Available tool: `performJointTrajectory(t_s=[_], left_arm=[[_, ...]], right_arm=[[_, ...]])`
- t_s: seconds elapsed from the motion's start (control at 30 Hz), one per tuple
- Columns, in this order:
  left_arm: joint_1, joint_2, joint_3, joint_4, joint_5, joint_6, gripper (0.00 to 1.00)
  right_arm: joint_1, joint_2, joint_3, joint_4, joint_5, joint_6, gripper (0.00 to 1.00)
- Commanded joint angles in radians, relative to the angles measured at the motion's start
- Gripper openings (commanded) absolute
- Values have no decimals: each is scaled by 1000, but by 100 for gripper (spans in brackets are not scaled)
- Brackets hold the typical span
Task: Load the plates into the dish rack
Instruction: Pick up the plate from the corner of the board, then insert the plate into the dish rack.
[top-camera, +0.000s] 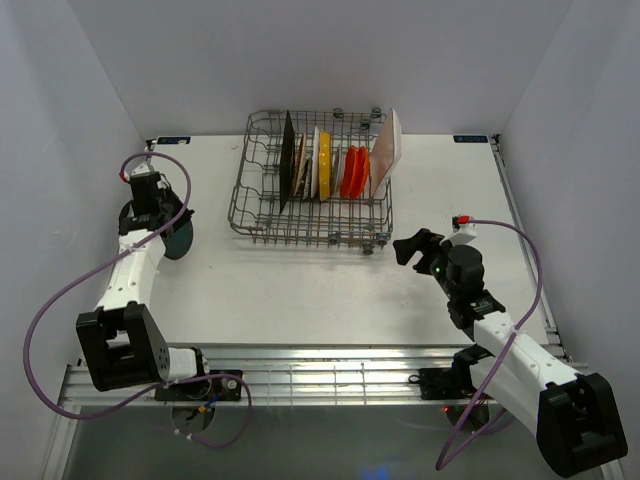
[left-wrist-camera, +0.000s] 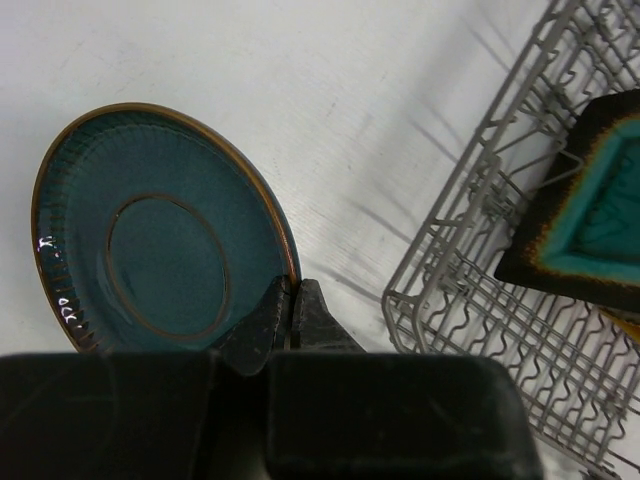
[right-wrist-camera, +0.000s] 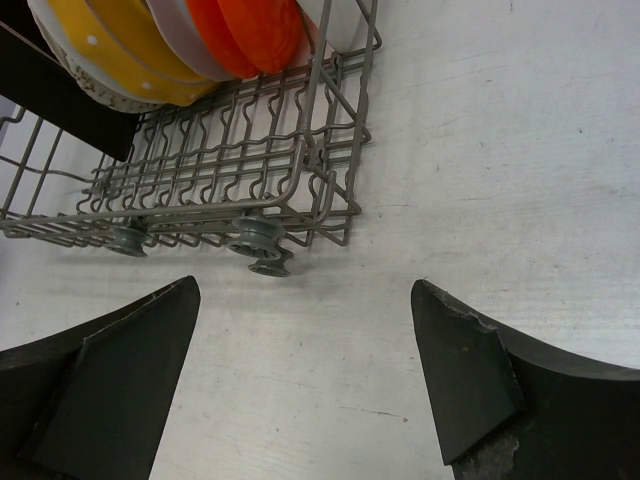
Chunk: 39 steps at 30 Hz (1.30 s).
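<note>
The left gripper (left-wrist-camera: 292, 305) is pinching the near right rim of the dark teal plate (left-wrist-camera: 160, 245), jaws pressed together on it; the plate is at the left side of the table (top-camera: 300, 290), outside the rack (top-camera: 242, 190) and well apart from it, and whether it rests on the table I cannot tell. The right gripper (right-wrist-camera: 305, 300) hovers spread wide and empty, near the rack's near right corner. On edge in the rack, left to right: a square dark plate (top-camera: 288, 160), a yellow plate (top-camera: 324, 165), orange ones (top-camera: 352, 172), and a white rectangular plate (top-camera: 388, 150) leaning at the right end
</note>
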Motion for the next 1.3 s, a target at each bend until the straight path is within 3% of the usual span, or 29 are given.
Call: performJointTrajectory(t_s=[0.0,0.5,0.87,1.07,1.27], left_arm=[[9,-66,-11,85,120,16,0],[62,-175,-42,138,236,-16,0],[75,-171,-5,160,300,-54,0],[74,-143,15,232,470,-112,0],[75,-140,41,260,500,-136,0]], right_arm=[[-1,-9,5,55,4,-10,92],[-1,-12,3,57,4,-10,92],[-1,14,0,74,-4,-7,92],[-1,16,3,75,-9,-5,92],[-1,16,3,75,-12,-5,92]])
